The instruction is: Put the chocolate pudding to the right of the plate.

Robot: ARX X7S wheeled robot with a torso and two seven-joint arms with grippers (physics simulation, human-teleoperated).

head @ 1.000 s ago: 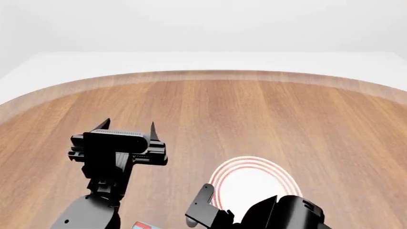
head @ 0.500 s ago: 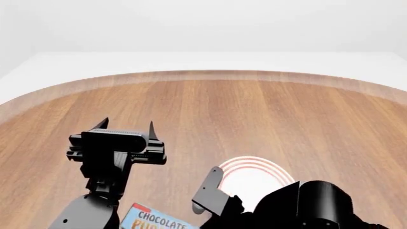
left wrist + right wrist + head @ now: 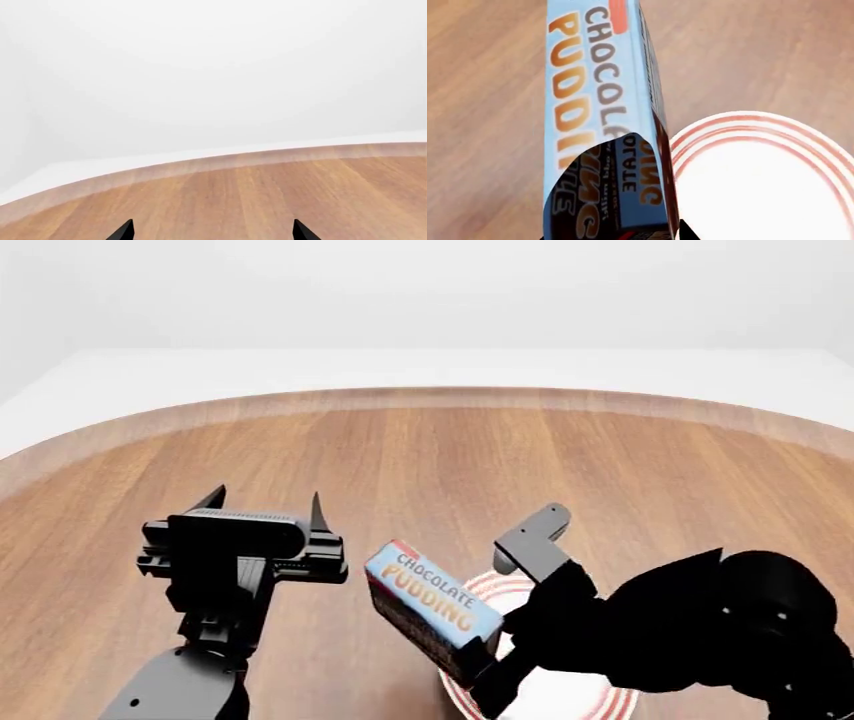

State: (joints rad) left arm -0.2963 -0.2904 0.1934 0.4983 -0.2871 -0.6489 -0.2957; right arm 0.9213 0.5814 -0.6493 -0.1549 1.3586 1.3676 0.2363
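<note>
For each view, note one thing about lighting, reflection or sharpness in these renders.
Head view: flat, even light; the right claw and arm read solid black, with little surface detail. Right wrist view: the plate glows blown-out white; a glossy pad mirrors the chocolate pudding lettering. Left wrist view: pale haze above the table.

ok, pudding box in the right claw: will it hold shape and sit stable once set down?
The chocolate pudding looks like a thin cardboard carton with crisp flat faces, so probably stiff but crushable under a hard squeeze. It hangs tilted in the right claw without visible sag, hinting it's light. Narrow side faces suggest it tips if stood on edge; flat on the table right of the plate seems safer.
</note>
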